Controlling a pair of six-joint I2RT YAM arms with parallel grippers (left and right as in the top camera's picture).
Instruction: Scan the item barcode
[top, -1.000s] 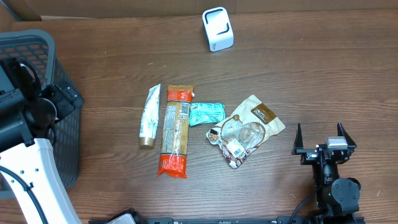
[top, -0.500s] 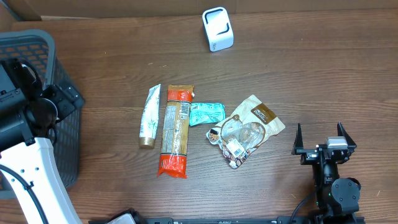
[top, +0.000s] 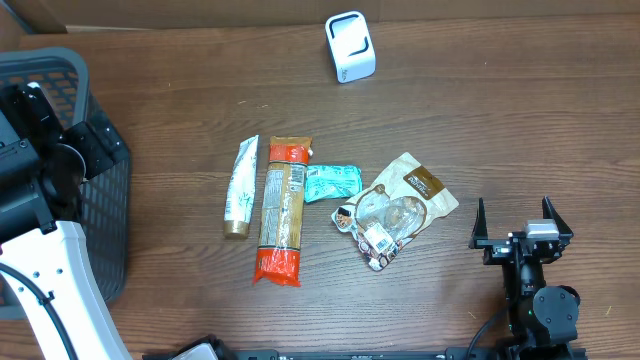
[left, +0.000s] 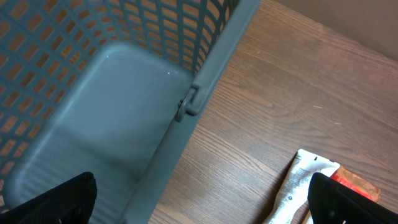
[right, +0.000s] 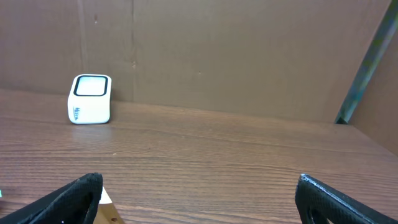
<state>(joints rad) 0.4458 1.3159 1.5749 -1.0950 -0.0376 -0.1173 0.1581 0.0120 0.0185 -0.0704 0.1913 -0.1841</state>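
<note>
left tool (left: 202, 208) hangs over the edge of the grey mesh basket (top: 110, 230) at the bench's (top: 520, 120) left side, fingers spread wide apart, nothing btwn them. its wrist cam looks down on the basket wall & floor, w/ bare wood beside it. right tool (top: 515, 225) sits low at the right front of the bench, fingers also wide apart & empty, facing the back wall

four items lie in a loose row mid-bench, well apart from both tools. from left: a white tube (top: 240, 187) w/ gold cap, then just beside it a long pack (top: 281, 210) w/ red ends. a teal packet (top: 332, 183) sits against the pack's upper right. a clear bag (top: 395, 208) w/ brown label lies tilted next to the packet. can't tell which faces carry a barcode

white scanner (top: 350, 46) stands near the back edge, apart from the items. in the right wrist view it shows far left against the brown wall
</note>
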